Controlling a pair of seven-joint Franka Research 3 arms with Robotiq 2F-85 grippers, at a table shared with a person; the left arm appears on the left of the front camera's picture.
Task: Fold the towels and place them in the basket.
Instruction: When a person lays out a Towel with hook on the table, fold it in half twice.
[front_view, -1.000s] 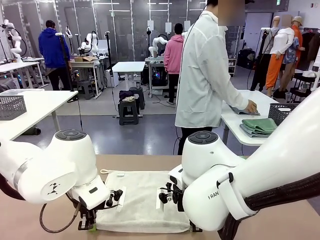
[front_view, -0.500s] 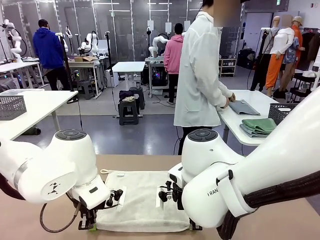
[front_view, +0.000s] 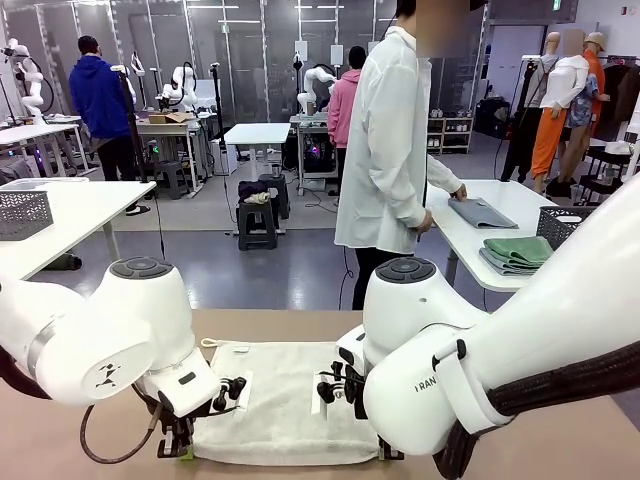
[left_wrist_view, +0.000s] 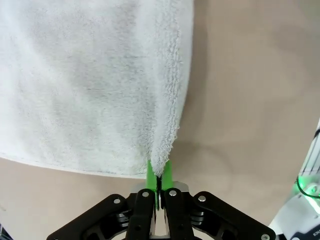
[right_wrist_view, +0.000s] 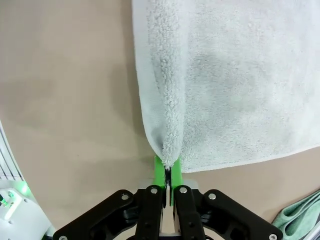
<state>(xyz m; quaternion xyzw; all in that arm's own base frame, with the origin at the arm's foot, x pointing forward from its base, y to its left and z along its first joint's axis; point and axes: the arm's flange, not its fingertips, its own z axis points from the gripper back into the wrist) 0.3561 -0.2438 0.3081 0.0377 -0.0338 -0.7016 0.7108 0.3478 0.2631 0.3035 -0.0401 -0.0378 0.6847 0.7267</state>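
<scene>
**Front view.** The left gripper (front_view: 176, 448) and the right gripper (front_view: 388, 452) sit low at the near edge of the cream-white towel (front_view: 285, 400), one at each near corner. The cloth lies flat on the table (front_view: 60, 440) and stretches away ahead of both. Compared with the frames of the past second, the arms and towel stand practically where they were; only the right arm has settled a trifle. Judgement: the grasp is made, and the lift for the fold has not yet begun.

**Left wrist view.** The jaws are closed, with the green pads (left_wrist_view: 150, 172) pinching the towel's corner directly between them. The cloth spreads ahead and to the picture's left of the fingers, with bare table to their right.

**Right wrist view.** The jaws are closed on the other near corner, with a ridge of terry bunched just ahead of the pads. The cloth spreads ahead and rightward. A mint-green cloth (right_wrist_view: 300, 220) lies at the lower right, well aside of the fingers.
</scene>
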